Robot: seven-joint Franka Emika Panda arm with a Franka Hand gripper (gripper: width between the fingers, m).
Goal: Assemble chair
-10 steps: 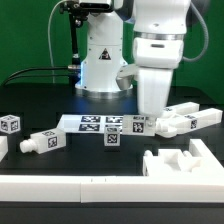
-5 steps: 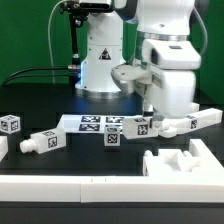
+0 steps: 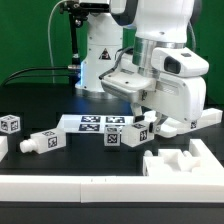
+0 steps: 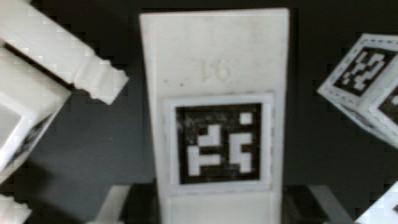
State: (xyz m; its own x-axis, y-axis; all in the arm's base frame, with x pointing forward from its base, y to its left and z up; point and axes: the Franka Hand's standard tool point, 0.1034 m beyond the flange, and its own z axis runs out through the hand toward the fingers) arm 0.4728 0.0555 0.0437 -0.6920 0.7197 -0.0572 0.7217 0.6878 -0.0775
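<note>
**Q:** You asked for the hand: what do you read?
**A:** Gripper (image 3: 148, 117) pointing down, right of centre. Its fingers (image 4: 121, 190) pinch a tagged white slab (image 4: 214, 90) by both edges.

**Q:** Where do you find the other chair parts?
**A:** Loose on the table (image 3: 70, 158): cube (image 3: 10, 124) far left, peg (image 3: 40, 141) beside it, second cube (image 3: 112, 137) just near of the marker board (image 3: 90, 123), bar (image 3: 203, 116) at right, notched block (image 3: 185, 160) near right
</note>
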